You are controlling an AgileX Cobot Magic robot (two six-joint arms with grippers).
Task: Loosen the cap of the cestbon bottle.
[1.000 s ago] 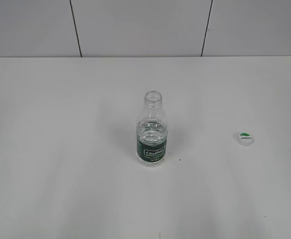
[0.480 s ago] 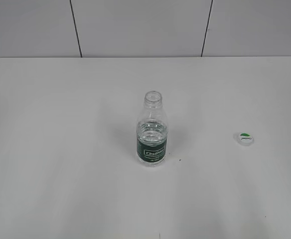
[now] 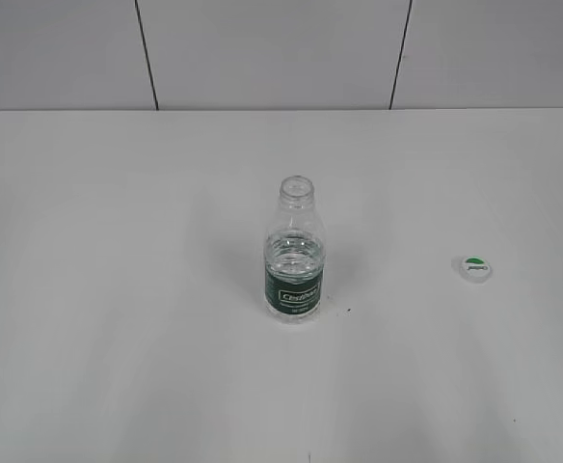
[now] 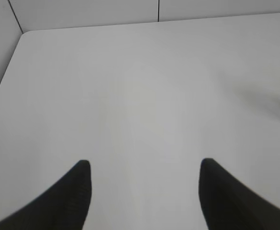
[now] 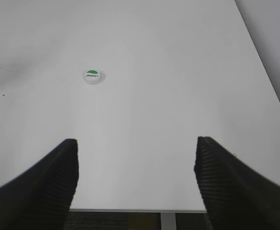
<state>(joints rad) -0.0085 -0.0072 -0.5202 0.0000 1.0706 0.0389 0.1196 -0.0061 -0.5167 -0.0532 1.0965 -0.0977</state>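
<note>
— Clear plastic, that small water bottle with the dark green label band (image 3: 294, 253) — it stands upright near the middle of the white bench (image 3: 118, 289) with its mouth open. The small round white screw cap with the green half-circle mark (image 3: 473, 267) lies flat on the bench well to its right, apart from everything.

— So the cap is already off. What could go wrong from here?

— Mostly the bottle. It looks to hold a little water and nothing steadies it, so I'd judge a careless sweep by either arm across the middle could tip it and spill through the open neck. The cap is light and low; a jaw grazing it would likely skid it toward the bench's right edge.

— Where are the arms?

— Neither shows in the exterior view. The left gripper (image 4: 145, 165) hangs over bare bench, its two dark jaws spread wide with nothing between them; only a sliver of the bottle shows at the right border of that wrist view. The right gripper (image 5: 136, 143) sits back near the front edge of the bench — jaws also wide apart and empty — looking forward at the cap (image 5: 92, 75), which lies ahead and to the left, well clear of the tips.

— Both retracted, then?

— That is how it reads: high, drawn back, touching nothing.
</note>
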